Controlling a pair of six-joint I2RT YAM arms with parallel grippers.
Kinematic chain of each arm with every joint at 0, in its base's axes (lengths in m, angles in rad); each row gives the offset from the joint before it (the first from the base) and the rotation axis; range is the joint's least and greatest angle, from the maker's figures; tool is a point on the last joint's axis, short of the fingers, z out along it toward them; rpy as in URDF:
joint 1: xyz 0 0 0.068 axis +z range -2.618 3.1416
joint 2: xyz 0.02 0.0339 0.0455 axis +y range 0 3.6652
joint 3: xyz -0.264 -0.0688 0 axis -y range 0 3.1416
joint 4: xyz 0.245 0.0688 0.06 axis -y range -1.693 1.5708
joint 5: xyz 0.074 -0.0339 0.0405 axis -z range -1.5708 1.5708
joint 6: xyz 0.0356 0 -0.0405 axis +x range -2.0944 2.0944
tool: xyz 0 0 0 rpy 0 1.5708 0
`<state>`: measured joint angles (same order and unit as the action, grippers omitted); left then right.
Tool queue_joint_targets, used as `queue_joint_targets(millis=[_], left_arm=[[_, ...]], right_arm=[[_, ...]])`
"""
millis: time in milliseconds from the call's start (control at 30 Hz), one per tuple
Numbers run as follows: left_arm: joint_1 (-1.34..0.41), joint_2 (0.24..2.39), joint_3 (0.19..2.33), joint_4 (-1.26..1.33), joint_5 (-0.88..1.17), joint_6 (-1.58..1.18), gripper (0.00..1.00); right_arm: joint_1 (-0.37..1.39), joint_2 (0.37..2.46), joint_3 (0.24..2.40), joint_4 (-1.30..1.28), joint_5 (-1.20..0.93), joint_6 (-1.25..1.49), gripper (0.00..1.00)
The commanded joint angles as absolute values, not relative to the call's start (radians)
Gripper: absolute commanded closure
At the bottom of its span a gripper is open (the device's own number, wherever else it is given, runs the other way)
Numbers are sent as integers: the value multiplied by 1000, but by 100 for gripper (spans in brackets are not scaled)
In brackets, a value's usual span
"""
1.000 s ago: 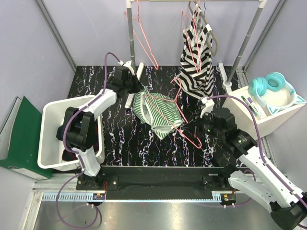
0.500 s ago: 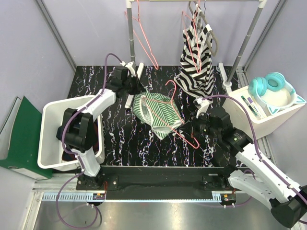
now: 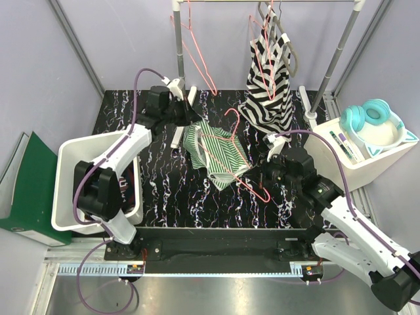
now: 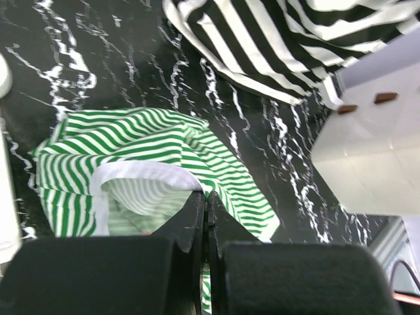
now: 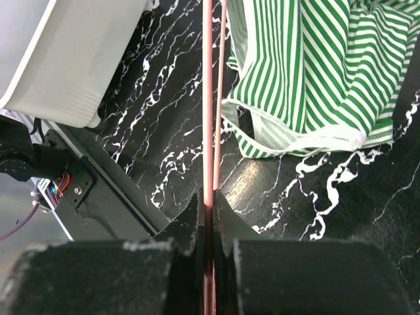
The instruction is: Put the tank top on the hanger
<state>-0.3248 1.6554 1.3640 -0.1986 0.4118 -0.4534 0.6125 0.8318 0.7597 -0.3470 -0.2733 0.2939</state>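
The green-and-white striped tank top is bunched in the middle of the black marbled table. My left gripper is shut on its upper left edge, next to the white trim, and holds that edge up. In the left wrist view the gripper pinches the striped cloth. The salmon-pink wire hanger lies slanted across the top, its hook toward the back. My right gripper is shut on the hanger's lower right end. Seen from the right wrist, the gripper clamps the pink wire beside the tank top.
A black-and-white striped garment hangs on the rail at the back, beside spare pink hangers. A white bin stands at the left. A white box with teal headphones stands at the right. A green folder leans outside the left wall.
My left gripper has risen and moved slightly to the right with the tank top's edge, stretching the cloth. My right gripper has shifted the hanger slightly left and back.
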Motion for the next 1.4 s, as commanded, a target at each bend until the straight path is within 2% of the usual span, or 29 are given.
queue_joint_targets(millis=[0,367,533,633,667,700,733,767,800,833,867,1100,1233,1367], left_arm=[[-379,1588,1364,-186,480,-468,100],[-528,1460,1381,-175,494,-502,100],[-552,1373,1303,-115,500,-528,100],[-548,1347,1267,-126,411,-485,98],[-548,1345,1264,-159,381,-460,93],[-546,1345,1261,-175,333,-447,74],[-546,1345,1258,-190,306,-434,61],[-546,1344,1256,-213,282,-417,40],[-546,1342,1253,-218,253,-413,12],[-546,1335,1250,-222,242,-407,4],[-548,1327,1249,-227,235,-396,1],[-610,1215,1210,-198,68,-290,1],[-756,1196,1195,-155,-43,-203,3],[-825,1230,1187,-97,-98,-181,4]], right_arm=[[630,828,747,-224,-270,276,100],[635,804,709,-138,-270,291,100],[637,779,686,-111,-256,298,100],[637,765,670,-81,-258,307,100],[637,764,667,-75,-258,310,100],[637,762,664,-71,-261,314,100],[637,761,660,-61,-264,316,100],[637,761,657,-55,-265,319,100],[637,758,655,-51,-267,324,100],[637,759,650,-45,-267,325,100],[637,756,650,-40,-268,327,100],[638,776,650,-11,-276,336,100],[641,798,646,21,-282,341,100],[646,822,646,44,-288,353,100]])
